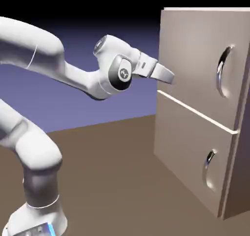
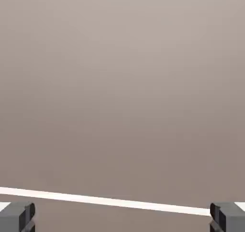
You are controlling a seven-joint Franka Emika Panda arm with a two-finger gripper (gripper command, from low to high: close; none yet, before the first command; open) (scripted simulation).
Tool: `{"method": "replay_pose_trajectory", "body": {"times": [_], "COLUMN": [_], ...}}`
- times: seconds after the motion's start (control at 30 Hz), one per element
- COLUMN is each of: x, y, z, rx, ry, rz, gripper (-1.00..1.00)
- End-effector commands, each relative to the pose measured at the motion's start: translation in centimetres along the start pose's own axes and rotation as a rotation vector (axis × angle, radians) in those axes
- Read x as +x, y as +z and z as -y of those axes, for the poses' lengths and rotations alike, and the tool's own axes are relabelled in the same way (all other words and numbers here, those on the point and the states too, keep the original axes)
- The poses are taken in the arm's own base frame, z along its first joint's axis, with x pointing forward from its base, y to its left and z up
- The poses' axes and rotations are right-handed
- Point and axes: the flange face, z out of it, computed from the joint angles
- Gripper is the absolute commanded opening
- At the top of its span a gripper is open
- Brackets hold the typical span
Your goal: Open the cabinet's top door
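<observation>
Beige top door (image 1: 195,64) sits closed; jaws (image 1: 168,76) spread wide, seemingly just short of its panel.

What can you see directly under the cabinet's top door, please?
Under the top door runs a pale seam, then the shorter lower door with its small silver handle. Both doors are shut, so the cabinet's interior is hidden.

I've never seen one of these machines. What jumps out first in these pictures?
The big white robot arm sweeps from the lower left toward a tall beige cabinet on the right. Its gripper hovers near the top door, left of that door's long curved silver handle. The hand view is nearly all beige panel, with two grey fingertips wide apart at the bottom corners.
</observation>
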Motion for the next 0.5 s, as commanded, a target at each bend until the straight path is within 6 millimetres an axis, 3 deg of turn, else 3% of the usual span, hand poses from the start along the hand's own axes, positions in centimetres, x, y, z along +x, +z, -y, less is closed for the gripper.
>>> {"method": "replay_pose_trajectory", "body": {"times": [0.0, 0.47], "x": [0.3, 4.3], "y": [-0.3, -3.0], "z": [0.2, 0.2], "rx": [0.011, 0.15], "ry": [-0.001, 0.007], "rz": [-0.011, -0.152], "gripper": [0.0, 0.0]}}
